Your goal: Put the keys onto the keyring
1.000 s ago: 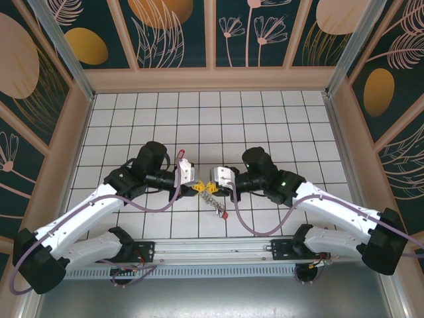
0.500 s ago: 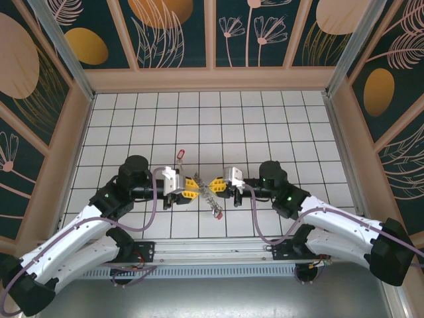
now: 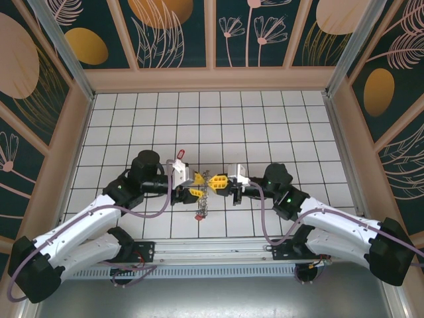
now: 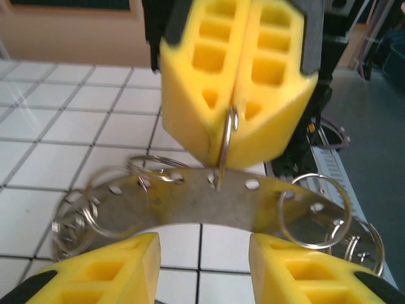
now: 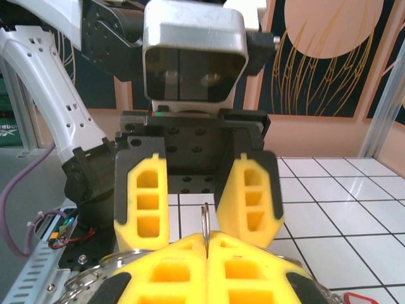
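The right gripper (image 4: 228, 149) is clamped on a small loop (image 4: 233, 120) of the keyring (image 4: 190, 206), which hangs between the two grippers. The left gripper (image 4: 202, 263) stands partly open facing it. It should close squarely on the ring's flat face, clear of the loose loops (image 4: 313, 212).

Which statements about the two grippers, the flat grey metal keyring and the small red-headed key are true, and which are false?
1. The right gripper is shut on a thin wire loop of the flat grey metal keyring. True.
2. The left gripper clamps the keyring too. False: its yellow fingers stand apart, open.
3. A small red-headed key lies on the white tiled table beyond the left gripper. True.
4. The keyring lies flat on the table. False: it hangs from the right gripper.
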{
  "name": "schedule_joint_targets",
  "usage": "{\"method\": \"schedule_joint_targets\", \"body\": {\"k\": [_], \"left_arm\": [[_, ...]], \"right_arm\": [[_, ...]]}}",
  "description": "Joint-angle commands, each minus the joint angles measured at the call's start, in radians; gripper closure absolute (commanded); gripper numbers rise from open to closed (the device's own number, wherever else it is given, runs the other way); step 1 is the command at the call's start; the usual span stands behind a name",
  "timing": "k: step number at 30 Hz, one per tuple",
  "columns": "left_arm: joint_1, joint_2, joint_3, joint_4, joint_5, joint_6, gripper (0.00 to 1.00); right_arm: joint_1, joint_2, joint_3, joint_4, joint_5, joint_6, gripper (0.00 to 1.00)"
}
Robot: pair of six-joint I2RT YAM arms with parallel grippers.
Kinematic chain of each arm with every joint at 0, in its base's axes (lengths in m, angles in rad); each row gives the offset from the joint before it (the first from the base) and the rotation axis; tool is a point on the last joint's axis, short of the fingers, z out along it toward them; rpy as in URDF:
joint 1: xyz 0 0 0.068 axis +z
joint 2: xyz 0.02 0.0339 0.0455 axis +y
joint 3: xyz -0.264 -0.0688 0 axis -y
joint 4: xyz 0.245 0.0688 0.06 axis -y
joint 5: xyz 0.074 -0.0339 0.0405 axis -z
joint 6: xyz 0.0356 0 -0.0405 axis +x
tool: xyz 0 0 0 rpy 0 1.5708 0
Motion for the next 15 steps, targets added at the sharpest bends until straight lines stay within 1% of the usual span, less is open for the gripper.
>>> {"method": "schedule_joint_targets", "body": {"k": [1, 4, 8, 11, 15], "left_arm": [[-0.004, -0.043, -0.022, 0.151, 0.004, -0.059, 0.57], [-0.003, -0.047, -0.034, 0.181, 0.005, -0.078, 0.57], [-0.003, -0.022, -0.044, 0.199, 0.032, -0.106, 0.58], [-0.004, -0.027, -0.049, 0.199, 0.049, -0.112, 0.63], [-0.004, -0.085, -0.077, 0.196, 0.019, -0.095, 0.71]], "right_arm": [[0.026, -0.011, -0.029, 0.126, 0.013, 0.047, 1.00], [0.059, 0.012, -0.035, 0.143, 0.050, 0.038, 1.00], [0.084, 0.049, -0.052, 0.234, 0.085, 0.063, 1.00], [0.094, 0.071, -0.053, 0.272, 0.102, 0.075, 1.00], [0.094, 0.074, -0.054, 0.285, 0.107, 0.075, 1.00]]}}
